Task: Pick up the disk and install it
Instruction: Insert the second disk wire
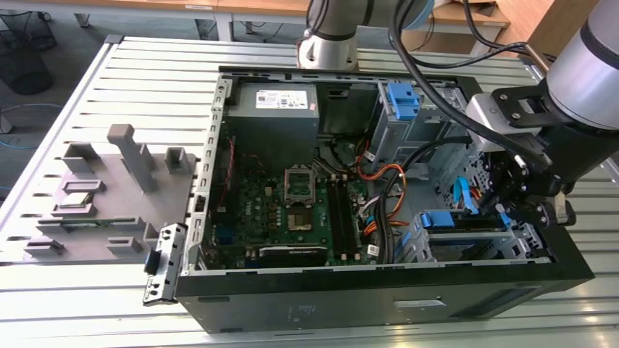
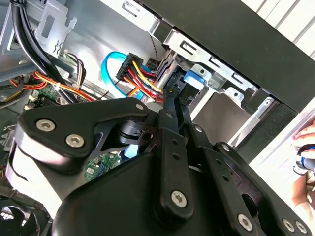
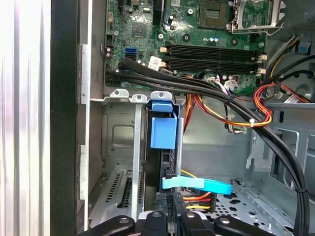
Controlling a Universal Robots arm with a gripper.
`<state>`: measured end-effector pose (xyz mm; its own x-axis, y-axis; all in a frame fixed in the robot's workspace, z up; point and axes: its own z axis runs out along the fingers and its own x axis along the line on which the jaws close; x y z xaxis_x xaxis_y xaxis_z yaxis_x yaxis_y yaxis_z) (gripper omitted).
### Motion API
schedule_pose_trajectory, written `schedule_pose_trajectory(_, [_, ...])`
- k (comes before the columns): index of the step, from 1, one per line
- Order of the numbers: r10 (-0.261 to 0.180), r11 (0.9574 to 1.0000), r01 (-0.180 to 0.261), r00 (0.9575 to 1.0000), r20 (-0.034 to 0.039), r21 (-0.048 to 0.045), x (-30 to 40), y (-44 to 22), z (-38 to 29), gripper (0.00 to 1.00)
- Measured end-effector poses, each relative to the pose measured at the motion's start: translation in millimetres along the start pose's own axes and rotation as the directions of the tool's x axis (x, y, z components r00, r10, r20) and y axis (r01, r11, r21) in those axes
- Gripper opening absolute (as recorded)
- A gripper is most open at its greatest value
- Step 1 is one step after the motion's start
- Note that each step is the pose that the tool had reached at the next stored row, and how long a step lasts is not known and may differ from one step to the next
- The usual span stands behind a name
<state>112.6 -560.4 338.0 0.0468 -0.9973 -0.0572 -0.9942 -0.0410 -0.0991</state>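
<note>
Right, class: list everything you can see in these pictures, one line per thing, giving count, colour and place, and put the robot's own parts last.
Computer case: one, black, lying open on the slatted table.
Slatted table: one, pale grey, under everything.
Motherboard: one, green, on the case floor.
Power supply box: one, grey with a white sticker, in the case's far corner.
Disk: one, framed by a blue bracket, seated in the drive cage near the case front.
Blue bracket: one more, in the far bay.
Cables: a bundle, orange, red, yellow and black, beside the cage.
Fixture tray: one, grey, at the exterior view's left.
Person's hand: one, outside the case.
Gripper: one, black, beside the disk.
</note>
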Motion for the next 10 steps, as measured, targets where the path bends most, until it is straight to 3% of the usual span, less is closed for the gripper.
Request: schedule_pose_trajectory(10, [0.004,1.0000,-0.004,1.0000,-0.0005,0.0002,0.2,0.2,1.1,0.17])
